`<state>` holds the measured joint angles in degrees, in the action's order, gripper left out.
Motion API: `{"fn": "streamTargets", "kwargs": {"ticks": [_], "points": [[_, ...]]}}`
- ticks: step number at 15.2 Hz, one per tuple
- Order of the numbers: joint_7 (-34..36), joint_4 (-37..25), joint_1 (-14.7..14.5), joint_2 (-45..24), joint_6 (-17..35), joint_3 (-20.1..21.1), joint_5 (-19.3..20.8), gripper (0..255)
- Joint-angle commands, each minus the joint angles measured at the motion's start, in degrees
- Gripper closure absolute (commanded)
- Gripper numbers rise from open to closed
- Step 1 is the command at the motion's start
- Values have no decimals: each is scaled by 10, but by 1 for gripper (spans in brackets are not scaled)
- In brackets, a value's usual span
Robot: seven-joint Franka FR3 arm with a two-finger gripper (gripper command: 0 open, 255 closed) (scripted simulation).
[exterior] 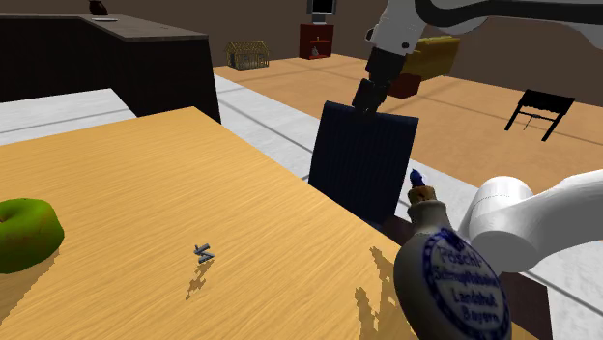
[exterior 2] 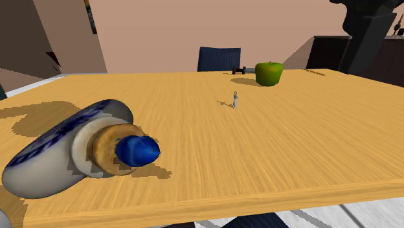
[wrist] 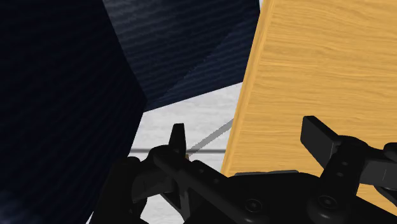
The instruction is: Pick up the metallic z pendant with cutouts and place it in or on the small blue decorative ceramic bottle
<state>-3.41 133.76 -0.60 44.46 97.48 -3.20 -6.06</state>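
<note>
1. grey-blue and metallic, the small z-shaped pendant with cutouts is seen lying on the light wooden table top, out in the open, with nothing touching it.
2. in the second exterior view the pendant is found between a round green apple and the bottle, well apart from both.
3. the pale grey ceramic bottle with blue markings and a blue stopper is set near the table edge by the stand. in the second exterior view the bottle appears to be lying on its side, with the stoppered neck turned toward the table's middle.
4. the all-black two-finger gripper is held high over a dark blue chair beyond the table's edge, well apart from the pendant. in the wrist view its fingers are spread apart and nothing is pinched between them.
5. the task is judged barely begun: the pendant has not been reached or grasped, and nothing has been set on the bottle. approach, grasp, carry and release are all left to be done.
6. on the bottle's round, blue-ringed label, "pöschl", "landshut" and "bayern" can be read in blue letters. the line between them cannot be made out surely.
</note>
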Motion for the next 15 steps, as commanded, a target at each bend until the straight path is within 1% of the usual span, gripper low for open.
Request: {"fn": "streamTargets", "kwargs": {"ticks": [1,8,15], "points": [[0,0,0,0,0,0,0,0],[81,82,-30,25,119,87,-55,0],[164,123,-58,0,252,188,-103,0]]}}
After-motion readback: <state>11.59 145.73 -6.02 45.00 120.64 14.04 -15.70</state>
